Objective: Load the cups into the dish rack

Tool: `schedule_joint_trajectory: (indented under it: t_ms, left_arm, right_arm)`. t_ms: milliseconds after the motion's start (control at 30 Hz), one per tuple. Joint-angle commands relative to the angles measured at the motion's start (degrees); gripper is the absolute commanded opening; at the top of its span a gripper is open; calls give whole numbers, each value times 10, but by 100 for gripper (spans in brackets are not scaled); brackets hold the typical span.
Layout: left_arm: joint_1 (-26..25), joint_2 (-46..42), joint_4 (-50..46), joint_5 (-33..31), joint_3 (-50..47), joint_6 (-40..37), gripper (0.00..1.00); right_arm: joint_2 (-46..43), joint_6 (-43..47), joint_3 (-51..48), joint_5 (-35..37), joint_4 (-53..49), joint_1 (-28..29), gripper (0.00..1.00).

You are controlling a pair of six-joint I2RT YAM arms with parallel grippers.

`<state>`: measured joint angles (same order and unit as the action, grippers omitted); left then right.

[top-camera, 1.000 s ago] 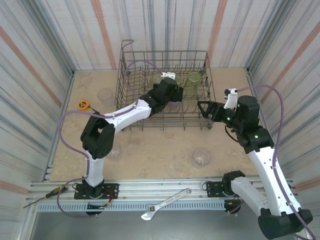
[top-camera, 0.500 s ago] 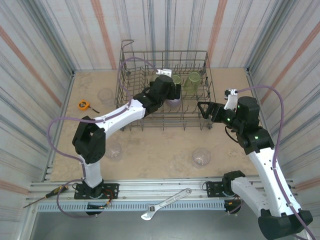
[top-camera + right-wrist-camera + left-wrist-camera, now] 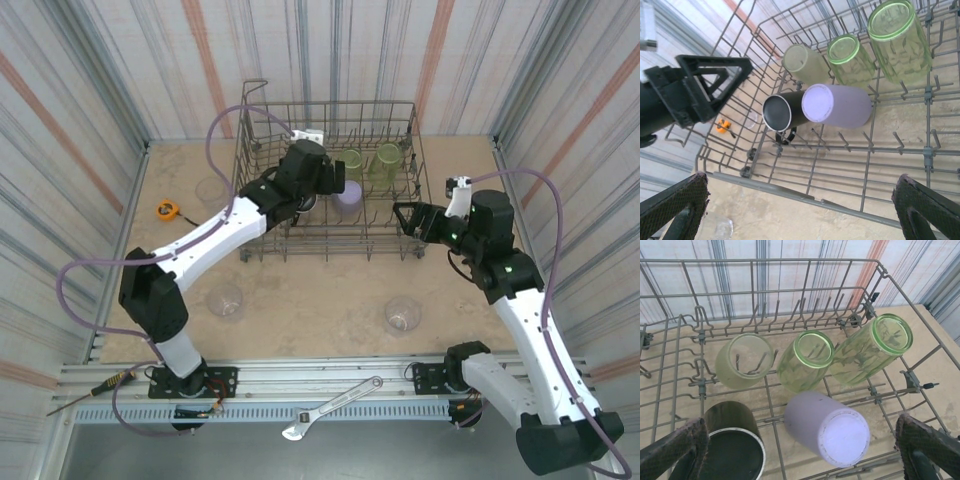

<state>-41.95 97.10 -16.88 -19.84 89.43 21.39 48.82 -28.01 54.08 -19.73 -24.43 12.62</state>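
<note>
The grey wire dish rack (image 3: pixel 330 103) stands at the back of the table. In it lie a lavender cup (image 3: pixel 347 197) (image 3: pixel 827 428) (image 3: pixel 837 106), a black cup (image 3: pixel 732 445) (image 3: pixel 785 111) and three yellow-green cups (image 3: pixel 870 347) (image 3: pixel 805 360) (image 3: pixel 742 360). My left gripper (image 3: pixel 328 180) (image 3: pixel 800 425) hangs open over the rack's left half, well above the lavender cup and not touching it. At the rack's front right corner, my right gripper (image 3: pixel 410 220) (image 3: pixel 800 181) is open and holds nothing. Three clear cups (image 3: pixel 404 314) (image 3: pixel 225 299) (image 3: pixel 212 190) stand on the table.
An orange tape measure (image 3: pixel 167 209) lies left of the rack. On the near rail lie a wrench (image 3: pixel 332 408) and a screwdriver (image 3: pixel 90 393). Corrugated walls close in the table on three sides.
My left arm has drawn back to the left over the rack, uncovering the lavender cup, which lies in the rack. The right arm has barely moved.
</note>
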Motion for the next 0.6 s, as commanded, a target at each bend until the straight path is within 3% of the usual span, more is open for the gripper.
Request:
schedule_joint_trajectory:
  t_ms: [0,267,567]
  left_arm:
    - [13,-50,-36,34,-3,3,99]
    - [47,-126,-90,58,-14,-40,99]
    - [161,-192,-143,110,-29,-60,99]
  right_arm:
    - [10,-10,-8,-10,11,-4,99]
    - [18,-10,-1,-6,7,-3,99]
    - [32,-14,-5,-12,12,-2,99]
